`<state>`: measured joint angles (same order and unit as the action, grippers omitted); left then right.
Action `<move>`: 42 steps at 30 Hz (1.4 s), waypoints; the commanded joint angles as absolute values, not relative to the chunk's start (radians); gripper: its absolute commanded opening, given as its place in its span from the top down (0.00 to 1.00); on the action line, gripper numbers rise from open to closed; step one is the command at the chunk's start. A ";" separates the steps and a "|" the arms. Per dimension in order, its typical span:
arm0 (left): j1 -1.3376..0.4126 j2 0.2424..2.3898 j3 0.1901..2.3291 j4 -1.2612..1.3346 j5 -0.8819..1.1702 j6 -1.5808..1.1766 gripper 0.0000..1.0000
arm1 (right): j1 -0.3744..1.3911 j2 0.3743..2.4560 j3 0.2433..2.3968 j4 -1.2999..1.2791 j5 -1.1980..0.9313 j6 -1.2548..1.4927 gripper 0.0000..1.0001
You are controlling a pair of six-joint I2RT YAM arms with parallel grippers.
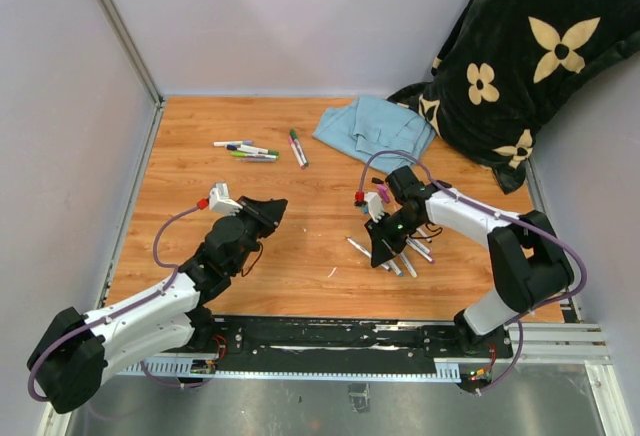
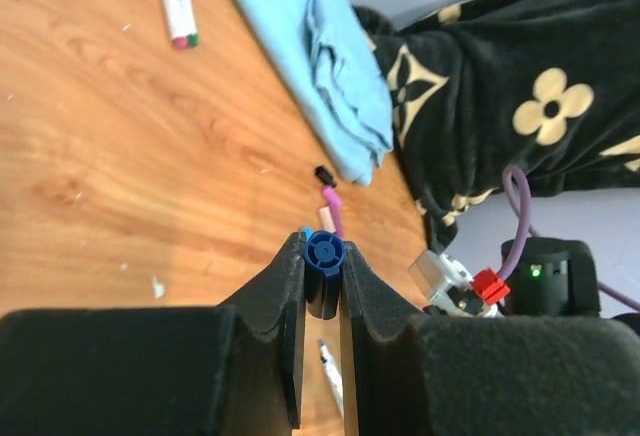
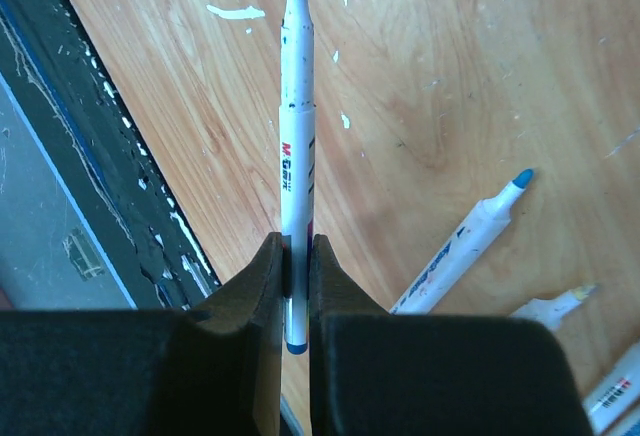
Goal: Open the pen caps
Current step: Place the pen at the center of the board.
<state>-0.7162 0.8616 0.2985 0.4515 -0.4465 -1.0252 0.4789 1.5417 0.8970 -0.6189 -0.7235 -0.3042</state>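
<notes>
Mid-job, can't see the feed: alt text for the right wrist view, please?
The right fingers are shut on an uncapped white marker, its dark tip pointing away over the wooden table. More uncapped markers, one blue-tipped, lie at lower right.

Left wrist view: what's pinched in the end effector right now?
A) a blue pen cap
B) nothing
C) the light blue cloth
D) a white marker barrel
A: a blue pen cap sits end-on, clamped in the left end effector; the uncapped marker is in the right end effector instead.
</notes>
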 commanded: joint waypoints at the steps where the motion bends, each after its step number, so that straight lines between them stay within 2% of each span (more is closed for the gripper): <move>1: -0.713 0.831 0.269 0.409 -0.428 -1.072 1.00 | 0.520 1.561 0.916 -0.641 -0.642 -0.187 0.96; 7: -0.712 0.838 0.256 0.403 -0.412 -1.100 0.99 | 0.523 1.600 0.877 -0.585 -0.573 -0.025 0.96; 12: -0.714 0.849 0.254 0.407 -0.397 -1.108 1.00 | 0.524 1.605 0.850 -0.548 -0.528 0.008 0.97; 29: -0.713 0.882 0.271 0.406 -0.409 -1.102 0.99 | 0.525 1.638 0.855 -0.555 -0.452 -0.002 0.79; 42: -0.713 0.877 0.264 0.396 -0.372 -1.108 1.00 | 0.525 1.634 0.888 -0.586 -0.483 -0.024 0.74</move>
<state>-0.7162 0.8761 0.2623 0.3931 -0.3874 -1.1053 0.5098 1.6226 0.8616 -0.5529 -0.5076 0.0029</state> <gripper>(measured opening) 0.176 0.233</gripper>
